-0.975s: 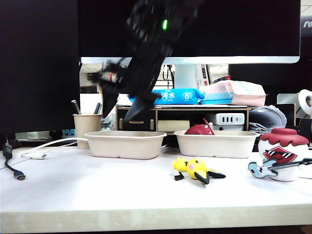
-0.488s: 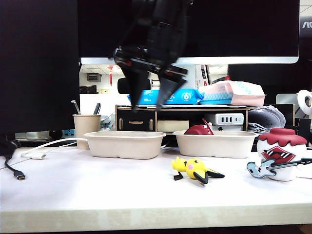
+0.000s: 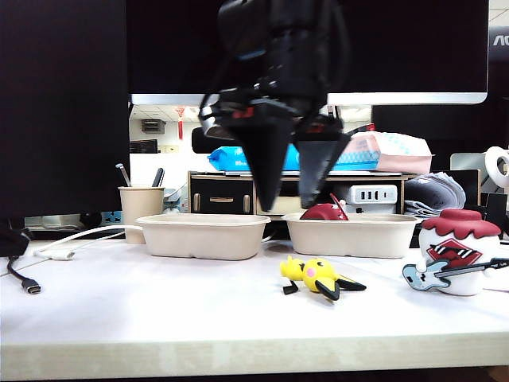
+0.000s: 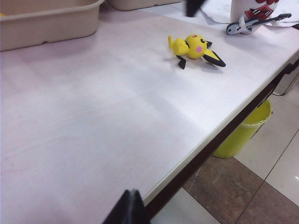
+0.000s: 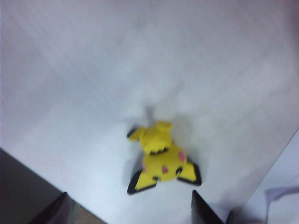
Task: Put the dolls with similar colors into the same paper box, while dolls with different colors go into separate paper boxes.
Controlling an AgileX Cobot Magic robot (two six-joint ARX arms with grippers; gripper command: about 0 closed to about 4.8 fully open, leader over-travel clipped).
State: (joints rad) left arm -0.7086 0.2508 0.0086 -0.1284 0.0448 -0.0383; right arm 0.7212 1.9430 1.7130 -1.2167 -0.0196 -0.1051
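A yellow black-eared doll [image 3: 318, 276] [image 4: 194, 46] [image 5: 161, 156] lies on the white table in front of two paper boxes. My right gripper [image 3: 288, 200] [image 5: 128, 199] hangs open above it, fingers pointing down and well clear of it. A dark-red capped doll [image 3: 324, 212] pokes out of the right paper box [image 3: 374, 235]. The left paper box [image 3: 205, 235] [image 4: 46, 25] hides its inside. A white doll with a blue guitar [image 3: 457, 255] [image 4: 254, 11] stands on the table at the right. My left gripper [image 4: 131, 196] is shut and empty near the table's front edge.
A beige pen cup [image 3: 141, 208] stands left of the boxes, with cables [image 3: 32, 285] trailing at the far left. Behind are a monitor and a shelf with wipe packs [image 3: 310, 157]. A yellow bin [image 4: 245, 128] sits on the floor below the table edge.
The right gripper has swung rightward in the exterior view, from over the left paper box to above the yellow doll. The dolls and boxes have not moved.
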